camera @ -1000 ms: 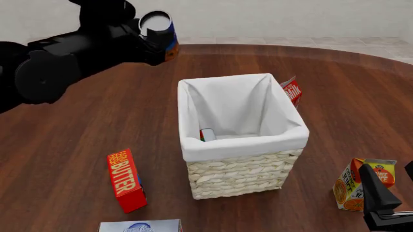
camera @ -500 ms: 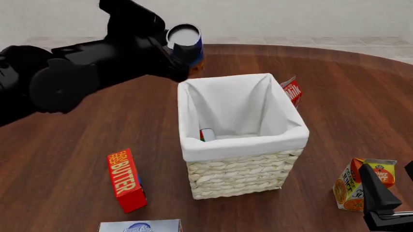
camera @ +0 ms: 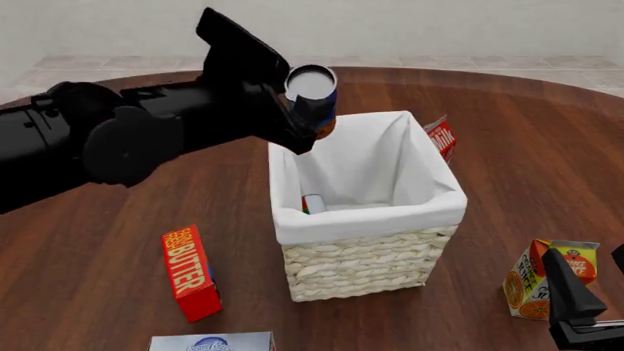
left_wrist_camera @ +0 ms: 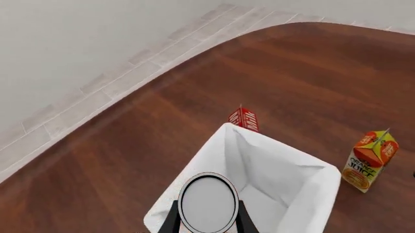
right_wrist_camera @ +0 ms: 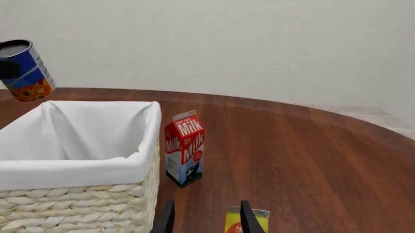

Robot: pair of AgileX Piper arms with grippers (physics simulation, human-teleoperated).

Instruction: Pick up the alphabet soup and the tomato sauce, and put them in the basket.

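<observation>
The alphabet soup (camera: 313, 97), a blue and orange can with a grey top, hangs in the air above the far left corner of the basket (camera: 363, 265). My left gripper (camera: 310, 111) is shut on it. In the left wrist view the can's top (left_wrist_camera: 207, 202) sits between the two fingers, over the basket's white lining (left_wrist_camera: 304, 194). The right wrist view shows the can (right_wrist_camera: 25, 70) above the basket rim (right_wrist_camera: 77, 167). The tomato sauce (camera: 312, 203) lies inside the basket by its left wall. My right gripper (camera: 575, 301) stays low at the near right, open (right_wrist_camera: 206, 221).
A red butter box (camera: 190, 272) lies left of the basket, with a blue-white box (camera: 212, 341) at the near edge. A milk carton (camera: 442, 137) stands behind the basket's far right corner. An orange juice carton (camera: 541, 281) stands beside the right gripper.
My left arm has carried the alphabet soup rightwards, from beyond the basket's far left to above its far left corner. The right arm has not moved.
</observation>
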